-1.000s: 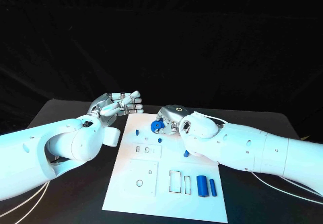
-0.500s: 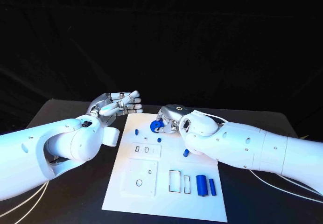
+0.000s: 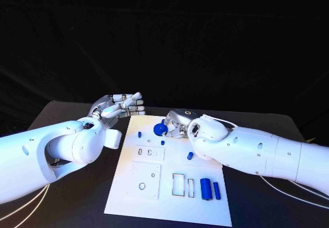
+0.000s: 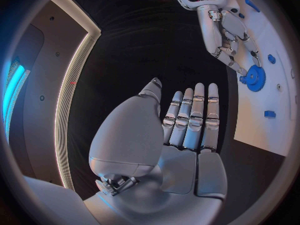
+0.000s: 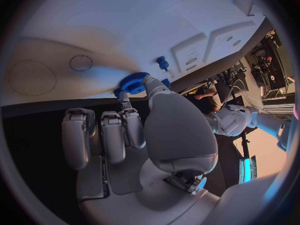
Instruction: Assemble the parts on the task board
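The left robot hand [image 3: 122, 105] hangs over the black counter [image 3: 58, 111] with nothing in it, fingers straight; the right robot hand [image 3: 177, 127] pinches the small blue gear [image 3: 160, 128] by its toothed rim over the white task board [image 3: 171, 199]; it looks light, hard and a bit slippery; hold the edges.

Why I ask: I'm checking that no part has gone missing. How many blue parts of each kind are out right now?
Gear: 1
Small pegs: at least 4
Long cylinders: 2
Total: at least 7
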